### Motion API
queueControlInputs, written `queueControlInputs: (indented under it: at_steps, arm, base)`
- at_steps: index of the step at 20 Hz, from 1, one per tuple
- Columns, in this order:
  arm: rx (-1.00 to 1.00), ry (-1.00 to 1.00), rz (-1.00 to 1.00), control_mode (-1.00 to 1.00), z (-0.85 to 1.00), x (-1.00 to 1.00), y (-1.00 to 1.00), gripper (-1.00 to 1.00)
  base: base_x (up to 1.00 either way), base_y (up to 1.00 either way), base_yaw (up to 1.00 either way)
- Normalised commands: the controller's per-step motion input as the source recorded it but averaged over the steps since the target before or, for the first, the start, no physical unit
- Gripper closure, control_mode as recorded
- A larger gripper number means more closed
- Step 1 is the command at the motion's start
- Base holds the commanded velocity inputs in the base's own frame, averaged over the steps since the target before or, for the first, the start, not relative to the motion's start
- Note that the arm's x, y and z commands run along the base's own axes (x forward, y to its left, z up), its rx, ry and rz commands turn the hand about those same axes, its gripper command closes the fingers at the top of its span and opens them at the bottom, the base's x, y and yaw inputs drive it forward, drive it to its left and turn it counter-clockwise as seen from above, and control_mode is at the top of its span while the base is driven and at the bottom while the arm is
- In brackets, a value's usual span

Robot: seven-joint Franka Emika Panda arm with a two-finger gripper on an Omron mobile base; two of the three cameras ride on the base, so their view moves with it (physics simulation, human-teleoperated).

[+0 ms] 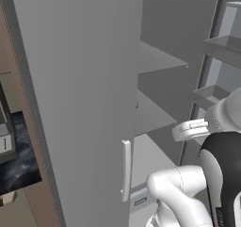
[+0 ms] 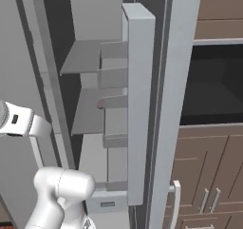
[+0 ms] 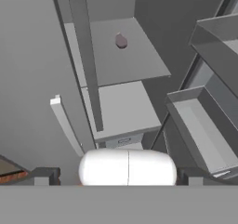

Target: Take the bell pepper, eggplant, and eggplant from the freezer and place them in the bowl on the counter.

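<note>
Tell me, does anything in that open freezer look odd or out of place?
Nothing looks spilled, broken or askew. The freezer stands open with its grey shelves level. The one thing that stands out is how bare it is: a single small, dull purple item sits alone on an upper shelf, too small to identify for certain.

Glossy white rounded arm (image 1: 181, 193) w/ black joint sections, small dark markings.

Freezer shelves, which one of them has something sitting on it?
The upper inner shelf in the hand view: a small, rounded, dull purplish item sits near its back. The shelf below looks bare, as do the door bins.
</note>
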Motion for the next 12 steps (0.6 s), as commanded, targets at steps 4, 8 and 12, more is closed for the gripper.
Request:
queueControlInputs:
  at_steps: [4, 8, 12]
  arm:
    - [0.0, 0.0, 0.0, 1.0, 0.0, 0.0, 0.0, -1.0]
    - [0.0, 0.0, 0.0, 1.0, 0.0, 0.0, 0.0, -1.0]
    - [0.0, 0.0, 0.0, 1.0, 0.0, 0.0, 0.0, -1.0]
  base:
    - [0.84, 0.0, 0.17]
    - [0.69, 0.0, 0.12]
    - [0.92, 0.0, 0.02]
